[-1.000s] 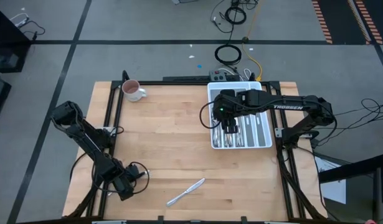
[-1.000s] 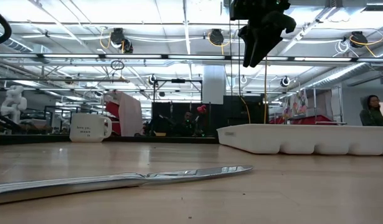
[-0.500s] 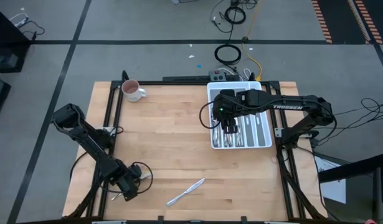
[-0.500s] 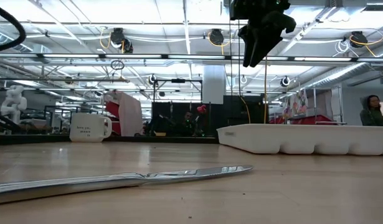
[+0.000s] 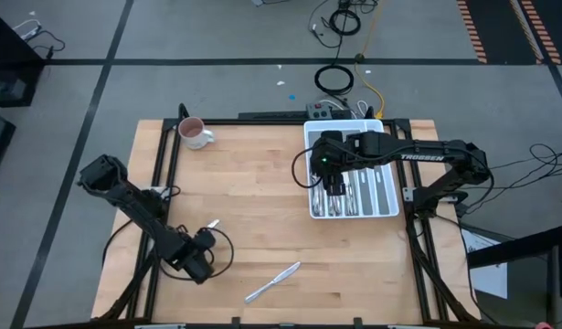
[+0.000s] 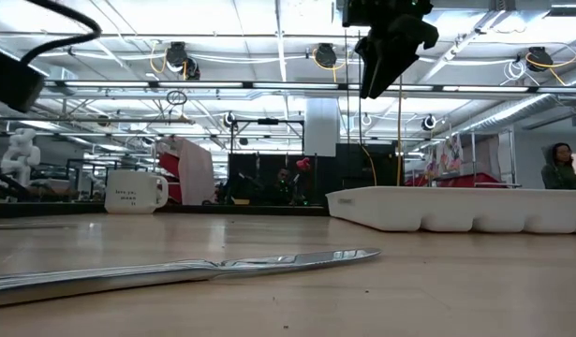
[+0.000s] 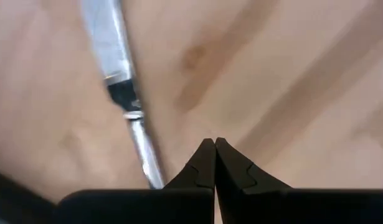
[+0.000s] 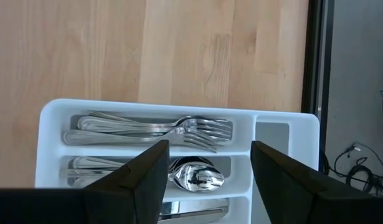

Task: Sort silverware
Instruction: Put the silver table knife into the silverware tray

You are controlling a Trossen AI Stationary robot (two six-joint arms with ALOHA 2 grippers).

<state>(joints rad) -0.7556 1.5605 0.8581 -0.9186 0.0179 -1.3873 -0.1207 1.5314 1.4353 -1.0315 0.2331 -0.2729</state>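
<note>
Left hand (image 5: 207,249) shut, holding nothing, over bare counter (image 5: 253,201) near front-left; knife (image 5: 272,281) lies loose on the wood just beside it. Right hand (image 5: 335,185) part open, empty, hanging above tray (image 5: 310,137) at the counter's right. In tray: forks (image 8: 172,129) in one slot, spoons (image 8: 194,174) in the next, more cutlery below, small end slot empty. Mug (image 5: 195,133) at back-left, contents not visible. Judged nearly finished: two knives left to sort.

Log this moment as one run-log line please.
left gripper: shut, empty, above table beside knife | right gripper: open, empty, over tray | tray holds forks, spoon
</note>
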